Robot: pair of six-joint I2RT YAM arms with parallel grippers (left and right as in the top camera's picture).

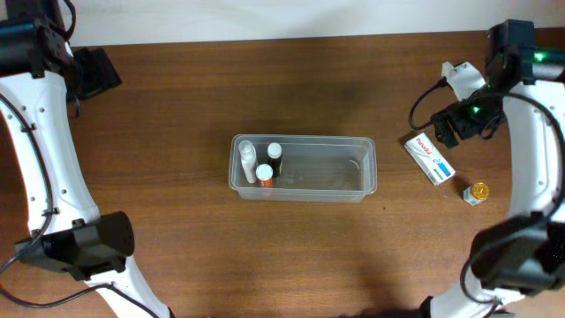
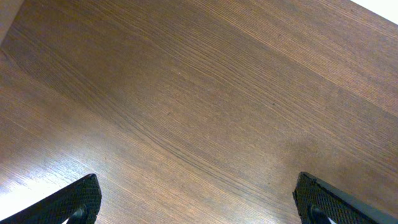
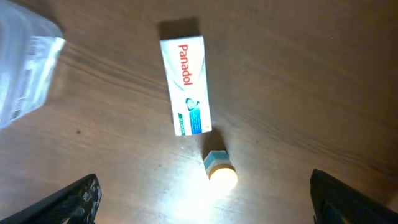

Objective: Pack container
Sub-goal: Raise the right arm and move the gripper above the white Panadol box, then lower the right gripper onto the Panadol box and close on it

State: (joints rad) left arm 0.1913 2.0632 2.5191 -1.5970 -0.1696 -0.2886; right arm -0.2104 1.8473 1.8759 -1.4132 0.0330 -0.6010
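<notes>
The clear plastic container stands at the table's middle, and its corner shows in the right wrist view. Three small bottles stand in its left end. A white Panadol box lies flat to the right of it, also in the right wrist view. A small jar with a gold lid stands to the right of the box, also in the right wrist view. My right gripper is open and empty above the box and jar. My left gripper is open and empty over bare wood at the far left.
The table's far edge runs along the top of the overhead view. The arm bases stand at the front left and front right.
</notes>
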